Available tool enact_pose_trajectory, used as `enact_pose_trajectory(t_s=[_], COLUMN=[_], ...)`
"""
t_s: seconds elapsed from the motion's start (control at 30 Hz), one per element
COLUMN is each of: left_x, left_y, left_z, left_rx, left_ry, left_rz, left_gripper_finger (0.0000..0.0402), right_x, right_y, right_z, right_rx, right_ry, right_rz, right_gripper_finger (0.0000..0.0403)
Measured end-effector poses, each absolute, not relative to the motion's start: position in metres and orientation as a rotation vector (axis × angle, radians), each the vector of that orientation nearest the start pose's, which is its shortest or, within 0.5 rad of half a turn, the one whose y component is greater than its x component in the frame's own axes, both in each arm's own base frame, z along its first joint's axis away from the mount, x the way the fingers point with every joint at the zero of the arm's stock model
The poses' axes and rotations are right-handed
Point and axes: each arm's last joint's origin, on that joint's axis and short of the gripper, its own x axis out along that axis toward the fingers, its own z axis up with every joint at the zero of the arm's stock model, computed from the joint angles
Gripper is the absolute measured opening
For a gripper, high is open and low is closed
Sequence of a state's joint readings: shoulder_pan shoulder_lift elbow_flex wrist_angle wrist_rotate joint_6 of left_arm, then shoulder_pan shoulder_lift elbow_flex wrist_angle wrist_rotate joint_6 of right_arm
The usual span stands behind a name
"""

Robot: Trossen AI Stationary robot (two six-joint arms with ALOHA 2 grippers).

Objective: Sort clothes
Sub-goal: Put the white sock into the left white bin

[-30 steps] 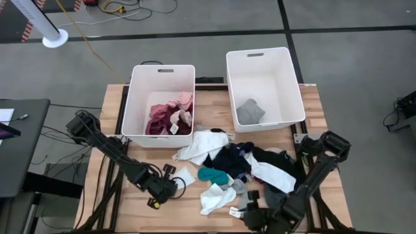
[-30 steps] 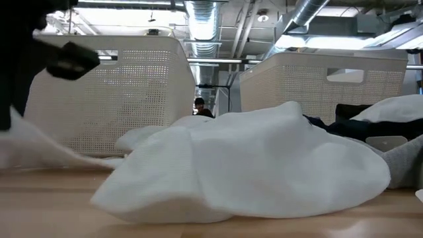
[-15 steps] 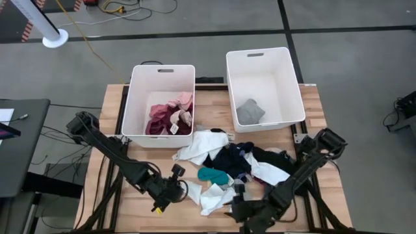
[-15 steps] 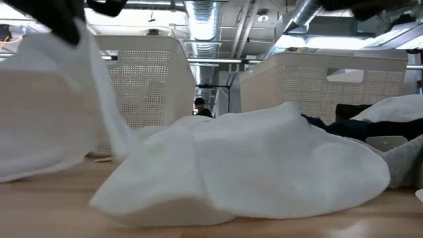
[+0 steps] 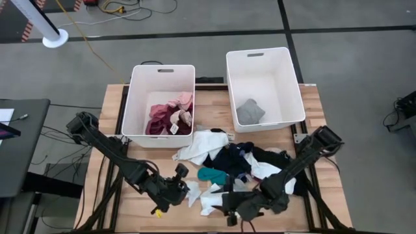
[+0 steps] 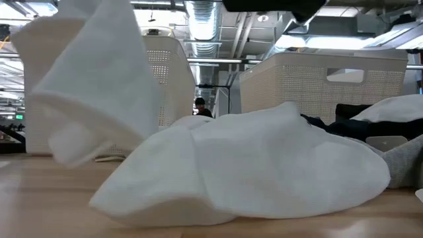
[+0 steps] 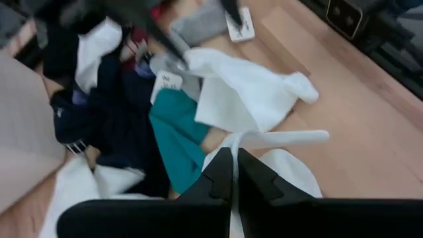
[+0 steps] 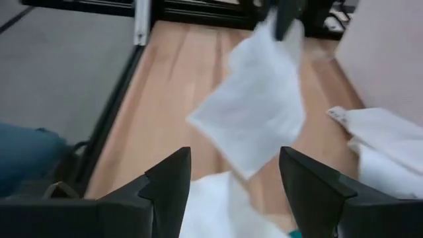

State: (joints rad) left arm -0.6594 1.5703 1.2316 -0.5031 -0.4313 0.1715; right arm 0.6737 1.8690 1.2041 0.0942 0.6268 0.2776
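The clothes lie as a mixed pile (image 5: 240, 162) of white, navy, black and teal pieces on the middle of the wooden table. My left gripper (image 5: 177, 185) is near the front left of the pile, shut on a small white cloth (image 6: 92, 79) that hangs from it. My right gripper (image 5: 229, 203) is near the table's front edge, open, pointing toward the hanging cloth (image 8: 254, 112) with nothing between its fingers. A larger white garment (image 6: 251, 165) lies flat on the table between the two grippers. A teal piece (image 7: 175, 135) lies beside it. My left gripper pinches the small white cloth between its two shut fingers at the cloth's upper end (image 8: 281, 33). The fingers slant down from the table's left side. The cloth hangs slack below them, its lower end (image 6: 66, 149) just above the table top.
Two white bins stand at the far side: the left bin (image 5: 133, 97) holds maroon and pink pieces (image 5: 169, 116), the right bin (image 5: 296, 84) a grey piece (image 5: 249, 112). Bare wood shows at the table's front left. A person shows far off behind the bins.
My left gripper has risen and gone a little toward the table's right, staying shut; the small white cloth has come up off the table and now hangs. My right gripper has moved along the near edge toward the table's left, toward the hanging cloth.
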Motion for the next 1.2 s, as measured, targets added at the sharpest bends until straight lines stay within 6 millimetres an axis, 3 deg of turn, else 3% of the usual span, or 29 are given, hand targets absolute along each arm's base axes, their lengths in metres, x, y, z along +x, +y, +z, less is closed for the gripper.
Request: enact_pose_trajectory(t_s=[0.57, 1.03, 1.2], left_x=[0.283, 0.299, 0.303], left_y=[-0.204, -0.193, -0.188], left_z=[0.309, 0.318, 0.319], left_rx=[0.661, 0.639, 0.625], left_ry=[0.493, 0.385, 0.373], left_rz=[-0.313, -0.364, -0.391], left_gripper_finger=[0.0001, 0.0002, 0.0002], right_x=[0.345, 0.35, 0.351], right_y=[0.225, 0.22, 0.219], right_z=[0.217, 0.219, 0.219], right_rx=[-0.139, -0.138, -0.161], right_ry=[0.312, 0.301, 0.298], right_rz=[-0.034, -0.036, -0.035], right_gripper_finger=[0.0244, 0.0243, 0.0215])
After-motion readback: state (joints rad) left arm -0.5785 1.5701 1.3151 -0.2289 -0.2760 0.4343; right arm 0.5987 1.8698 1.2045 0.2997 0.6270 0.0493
